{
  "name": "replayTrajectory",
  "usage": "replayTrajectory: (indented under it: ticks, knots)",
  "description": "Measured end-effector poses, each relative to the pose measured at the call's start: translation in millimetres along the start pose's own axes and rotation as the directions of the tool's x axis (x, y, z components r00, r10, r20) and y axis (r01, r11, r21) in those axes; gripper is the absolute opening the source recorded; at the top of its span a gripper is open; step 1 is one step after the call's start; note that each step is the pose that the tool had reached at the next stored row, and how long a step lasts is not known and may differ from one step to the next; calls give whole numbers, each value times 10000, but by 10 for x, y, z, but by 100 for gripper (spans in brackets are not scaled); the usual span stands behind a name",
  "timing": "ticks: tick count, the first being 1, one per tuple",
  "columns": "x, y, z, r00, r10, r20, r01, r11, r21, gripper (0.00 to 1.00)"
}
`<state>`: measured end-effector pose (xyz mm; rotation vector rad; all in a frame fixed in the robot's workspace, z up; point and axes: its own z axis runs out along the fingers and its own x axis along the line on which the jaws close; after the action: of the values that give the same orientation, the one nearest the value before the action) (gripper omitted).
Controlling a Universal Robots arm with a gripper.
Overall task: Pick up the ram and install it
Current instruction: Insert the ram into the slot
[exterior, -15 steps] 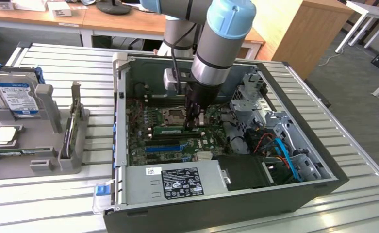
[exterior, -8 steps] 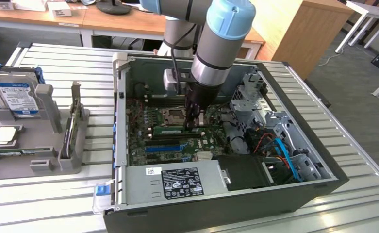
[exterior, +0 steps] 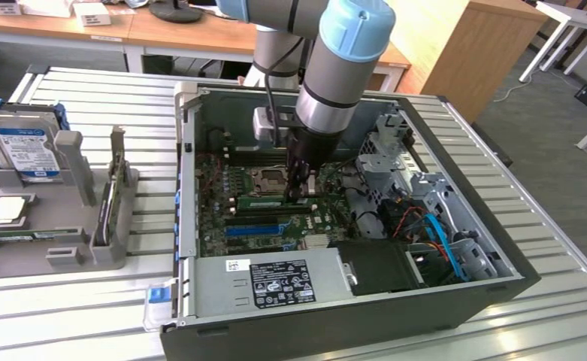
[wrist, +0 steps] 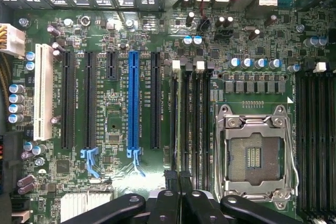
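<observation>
1. Work surface: a table (exterior: pixel 554 323) of ribbed, pale metal slats carries an open, black sheet-steel computer case (exterior: pixel 473 295) at the centre of the exterior view.

2. Arm: the grey tubular arm with light-blue joint caps reaches straight down into the case. The gripper (exterior: pixel 298 194) has narrow black fingers (wrist: pixel 167 203). The jaws are closed on the ram (exterior: pixel 258 202).

3. Task item: the ram is a long, thin green board with a small white label. It stands on edge at the centre of the exterior view, lying along a memory slot of the green motherboard (exterior: pixel 218 192), just beside the square metal-framed CPU socket (wrist: pixel 255 153).

4. Board detail: a long blue plastic expansion slot (wrist: pixel 133 103) runs parallel to black slots and one white slot (wrist: pixel 43 93).

5. The exterior view's left: a grey moulded tray (exterior: pixel 68 257) holds a hard drive (exterior: pixel 28 150) with a blue-and-white label.
</observation>
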<state>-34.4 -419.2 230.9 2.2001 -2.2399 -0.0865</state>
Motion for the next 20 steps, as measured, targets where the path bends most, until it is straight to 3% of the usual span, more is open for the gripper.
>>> replayTrajectory:
  ticks: [14, 20]
  knots:
    - [1, 3, 22, 10000, -1, -8, 1, 10000, 0, 12]
    - [0, -2, 14, 10000, 2, -7, -2, 10000, -47, 12]
